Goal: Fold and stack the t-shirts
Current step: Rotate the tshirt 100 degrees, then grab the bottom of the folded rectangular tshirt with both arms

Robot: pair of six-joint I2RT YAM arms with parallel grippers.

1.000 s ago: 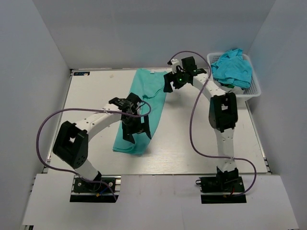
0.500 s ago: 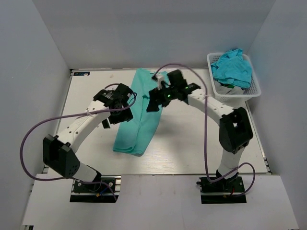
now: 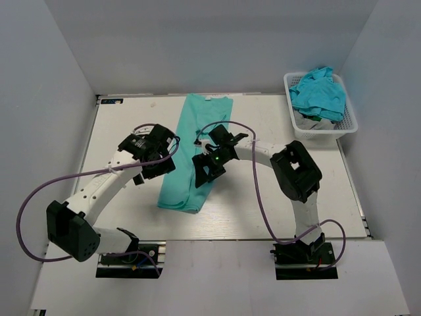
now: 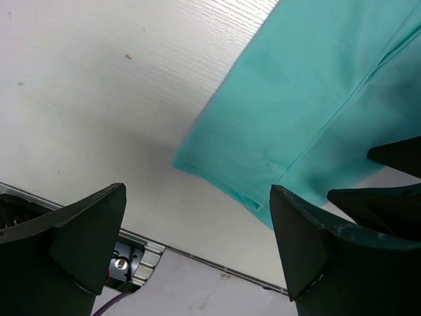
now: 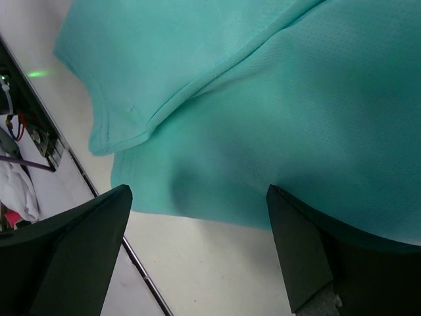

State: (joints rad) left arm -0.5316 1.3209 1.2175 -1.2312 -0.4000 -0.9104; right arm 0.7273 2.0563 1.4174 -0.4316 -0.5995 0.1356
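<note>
A teal-green t-shirt (image 3: pixel 200 125), folded into a long strip, lies flat on the white table from the far edge toward the near middle. My left gripper (image 3: pixel 148 168) is open and empty, just left of the strip's lower half. In the left wrist view (image 4: pixel 197 263) the shirt's hem corner (image 4: pixel 309 99) lies ahead of the jaws. My right gripper (image 3: pixel 204 172) is open and empty, low over the strip's right edge. In the right wrist view (image 5: pixel 197 263) the shirt's hem (image 5: pixel 296 118) lies between the fingers. More turquoise t-shirts (image 3: pixel 319 95) are heaped in the basket.
The white lattice basket (image 3: pixel 342 128) stands at the far right corner of the table. Grey walls close in the table on the left, back and right. The table's near edge has a metal rail (image 4: pixel 145 247).
The left gripper has lifted off the shirt's lower part and moved to its left side. The right gripper has come from the collar end down toward the near half of the strip.
</note>
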